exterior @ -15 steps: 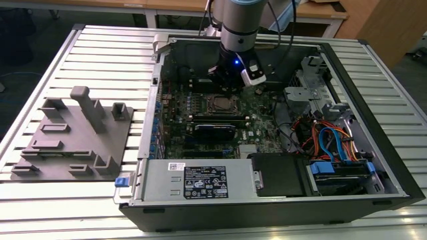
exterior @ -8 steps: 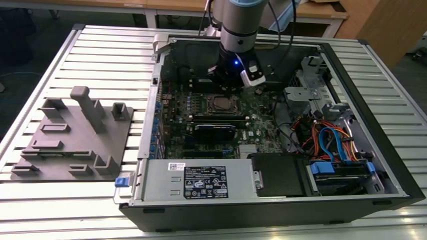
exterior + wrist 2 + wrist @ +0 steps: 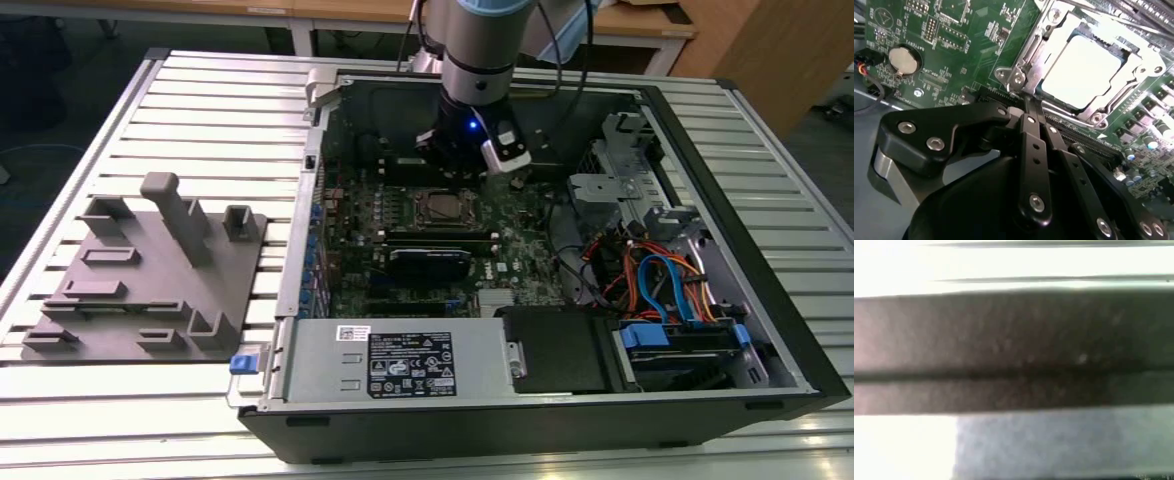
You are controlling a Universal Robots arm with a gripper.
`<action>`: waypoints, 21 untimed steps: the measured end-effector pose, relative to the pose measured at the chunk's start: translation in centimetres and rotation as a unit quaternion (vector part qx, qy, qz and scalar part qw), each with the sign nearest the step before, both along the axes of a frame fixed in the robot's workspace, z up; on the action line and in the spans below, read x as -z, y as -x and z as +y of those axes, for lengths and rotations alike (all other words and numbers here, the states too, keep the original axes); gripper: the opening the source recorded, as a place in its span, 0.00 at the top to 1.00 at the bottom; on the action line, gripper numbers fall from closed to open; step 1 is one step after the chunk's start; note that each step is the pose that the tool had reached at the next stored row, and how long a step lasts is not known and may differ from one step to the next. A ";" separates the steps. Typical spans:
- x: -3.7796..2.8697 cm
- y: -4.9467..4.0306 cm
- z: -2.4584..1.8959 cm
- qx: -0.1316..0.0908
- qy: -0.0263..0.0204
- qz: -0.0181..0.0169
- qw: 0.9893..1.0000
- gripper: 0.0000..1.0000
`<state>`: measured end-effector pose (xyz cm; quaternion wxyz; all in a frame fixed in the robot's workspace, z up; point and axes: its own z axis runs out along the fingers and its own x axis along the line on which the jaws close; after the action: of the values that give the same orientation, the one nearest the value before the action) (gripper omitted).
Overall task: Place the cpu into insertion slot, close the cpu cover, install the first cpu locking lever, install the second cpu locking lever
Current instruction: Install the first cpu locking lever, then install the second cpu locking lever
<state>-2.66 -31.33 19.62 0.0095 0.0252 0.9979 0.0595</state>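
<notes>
On the exterior view's left, a grey moulded fixture tray lies on the slatted metal surface beside the open black computer case. Inside it, the pale silver square cpu sits in the black square insertion slot, with the thin silver metal cpu cover apparently down around it. The black claw hangs at the socket's edge, fingers pressed together, so a locking lever is probably the step in hand.
</notes>
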 end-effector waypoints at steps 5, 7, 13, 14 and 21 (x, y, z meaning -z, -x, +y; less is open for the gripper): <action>-1.18 0.01 -0.03 0.000 0.001 0.000 1.000 0.90; -1.19 0.01 -0.03 0.000 0.001 0.000 1.000 0.90; -1.18 0.02 -0.44 0.000 0.002 0.000 1.000 0.90; -1.18 0.02 -0.44 0.000 0.002 0.000 1.000 0.90; -1.19 0.01 -1.04 0.000 0.002 0.001 1.000 0.90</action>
<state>-2.67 -32.37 20.80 0.0090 0.0252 0.9980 0.0577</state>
